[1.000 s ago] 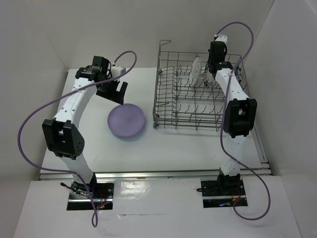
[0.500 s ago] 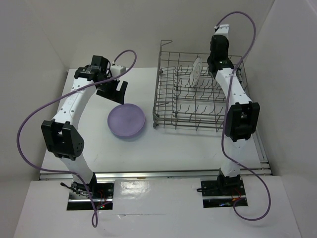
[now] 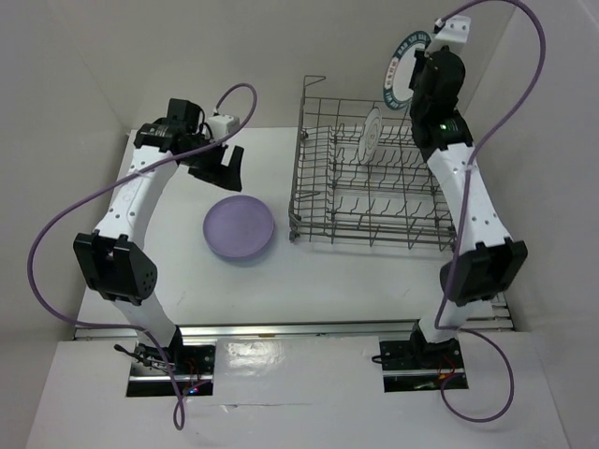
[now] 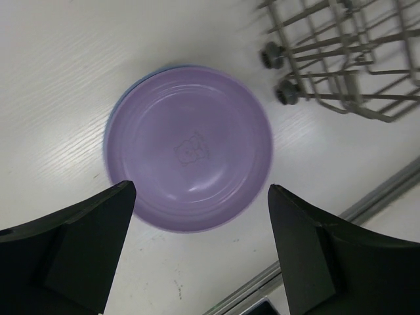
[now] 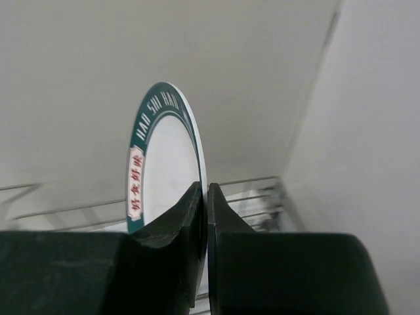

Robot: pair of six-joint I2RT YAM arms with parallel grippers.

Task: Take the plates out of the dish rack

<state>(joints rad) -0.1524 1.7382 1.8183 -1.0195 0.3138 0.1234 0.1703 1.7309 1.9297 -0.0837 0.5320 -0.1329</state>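
Observation:
My right gripper (image 3: pixel 418 73) is shut on the rim of a white plate with a dark green patterned rim (image 3: pixel 401 67) and holds it high above the back of the grey wire dish rack (image 3: pixel 318 201). The same plate (image 5: pixel 161 170) stands on edge between my fingers in the right wrist view. Another white plate (image 3: pixel 372 132) stands upright in the rack. A lilac plate (image 3: pixel 240 227) lies on the table left of the rack, with a blue edge showing under it (image 4: pixel 131 85). My left gripper (image 3: pixel 223 168) is open and empty, hovering behind that plate (image 4: pixel 190 147).
White walls close in the table at the back and on the right, near the lifted plate. The rack's corner with small wheels (image 4: pixel 279 72) is close to the lilac plate. A metal rail (image 3: pixel 309 327) runs along the table's near edge.
My right gripper has risen out of the rack with the green-rimmed plate, up towards the back wall. My left arm has shifted slightly back and stays open.

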